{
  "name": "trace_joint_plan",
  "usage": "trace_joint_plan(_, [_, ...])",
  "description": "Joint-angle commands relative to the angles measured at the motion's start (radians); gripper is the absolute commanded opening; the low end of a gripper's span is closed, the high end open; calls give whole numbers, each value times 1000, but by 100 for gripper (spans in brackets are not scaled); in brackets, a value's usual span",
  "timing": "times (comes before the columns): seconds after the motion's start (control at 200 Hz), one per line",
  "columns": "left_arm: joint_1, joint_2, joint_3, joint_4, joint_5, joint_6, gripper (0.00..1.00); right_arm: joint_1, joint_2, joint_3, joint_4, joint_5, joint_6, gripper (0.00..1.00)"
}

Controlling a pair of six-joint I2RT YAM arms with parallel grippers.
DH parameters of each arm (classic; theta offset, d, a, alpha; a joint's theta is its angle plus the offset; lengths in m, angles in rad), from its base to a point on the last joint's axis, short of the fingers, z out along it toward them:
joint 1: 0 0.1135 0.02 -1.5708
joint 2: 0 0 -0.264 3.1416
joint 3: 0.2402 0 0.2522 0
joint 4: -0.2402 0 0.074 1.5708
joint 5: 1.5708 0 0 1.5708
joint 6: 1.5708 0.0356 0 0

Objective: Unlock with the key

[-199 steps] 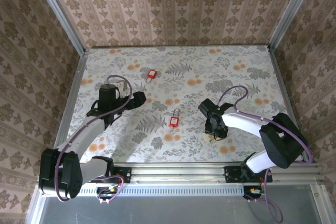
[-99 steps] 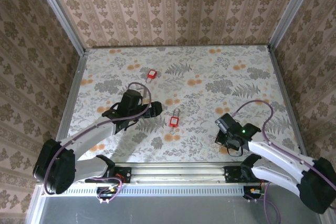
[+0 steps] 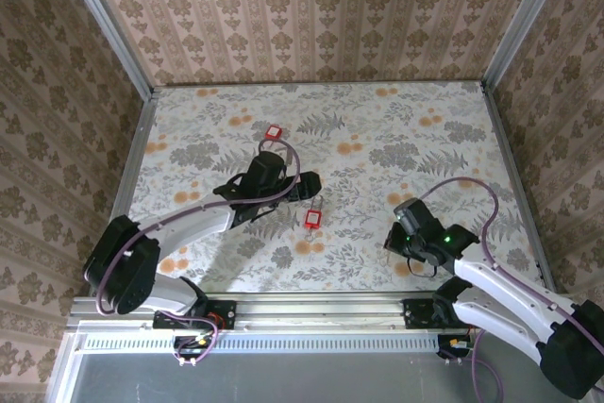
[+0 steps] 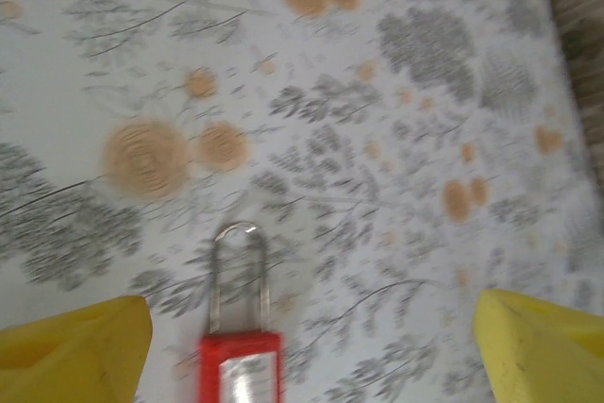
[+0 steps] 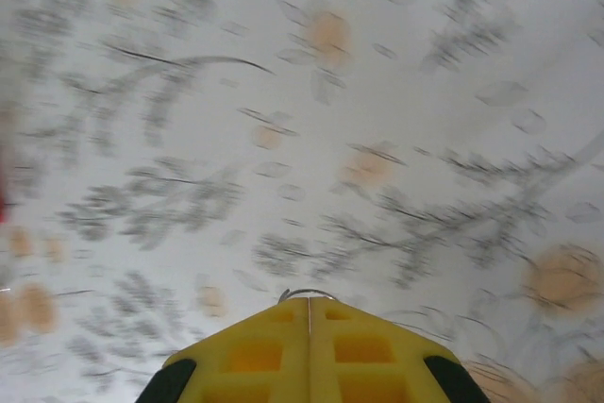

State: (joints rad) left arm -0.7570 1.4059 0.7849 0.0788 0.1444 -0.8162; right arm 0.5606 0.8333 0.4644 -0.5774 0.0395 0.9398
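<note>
A red padlock (image 3: 314, 217) with a thin wire shackle lies flat mid-table. In the left wrist view the same padlock (image 4: 241, 367) sits low, toward the left finger, its shackle (image 4: 237, 271) pointing away. My left gripper (image 3: 308, 187) hovers just behind it, open, with yellow fingers (image 4: 77, 346) wide apart. Low at the near right, my right gripper (image 3: 391, 244) is shut. A thin metal loop (image 5: 309, 293) peeks out past its closed tips (image 5: 309, 305); this looks like part of the key, and the rest is hidden between the pads.
A second red padlock (image 3: 273, 133) lies farther back, left of centre. Patterned walls close in the table on three sides, and a metal rail (image 3: 311, 309) runs along the near edge by the arm bases.
My left arm has swung right and forward from the left side to just behind the middle padlock. My right arm has lifted a little, its gripper now shut.
</note>
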Motion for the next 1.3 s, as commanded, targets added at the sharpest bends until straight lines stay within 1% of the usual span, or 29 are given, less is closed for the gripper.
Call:
trace_joint_plan(0.0, [21,-6,-61,250,129,-117,89,-1,18,104,122,-39,-58,0])
trace_joint_plan(0.095, [68,-70,-165,421,199,-158,89,13,97,202,180,-55,-91,0])
trace_joint_plan(0.175, [132,-170,-272,506,239,-161,90,54,197,327,192,-44,-134,0])
trace_joint_plan(0.235, [175,-264,-334,493,267,-130,91,103,271,428,194,-22,-168,0])
trace_joint_plan(0.305, [213,-397,-382,431,288,-80,97,157,365,536,190,0,-206,0])
trace_joint_plan(0.41, [215,-571,-440,337,291,-1,100,186,447,638,181,-13,-228,0])
trace_joint_plan(0.495, [214,-669,-503,362,306,3,99,194,472,681,159,-20,-221,0])
trace_joint_plan(0.585, [214,-722,-561,442,335,-29,99,219,440,674,170,-9,-208,0])
trace_joint_plan(0.67, [210,-726,-568,464,371,-57,97,237,397,659,158,27,-197,0])
trace_joint_plan(0.74, [188,-713,-581,536,379,-88,96,239,339,608,197,42,-180,0])
trace_joint_plan(0.795, [155,-702,-587,581,352,-104,96,237,310,582,229,48,-166,0])
trace_joint_plan(0.89, [69,-675,-581,648,293,-97,95,232,290,580,249,52,-159,0])
trace_joint_plan(0.99, [-14,-631,-557,696,235,-73,92,196,289,590,282,9,-133,0])
trace_joint_plan(1.04, [-48,-598,-536,708,210,-67,91,167,292,589,304,-24,-111,0])
trace_joint_plan(1.135, [-88,-510,-487,783,210,-78,88,114,276,546,404,-82,-62,0])
trace_joint_plan(1.225, [-111,-402,-424,852,208,-102,87,70,258,507,463,-120,-27,0])
trace_joint_plan(1.295, [-120,-305,-363,877,209,-129,84,50,244,482,492,-140,-15,0])
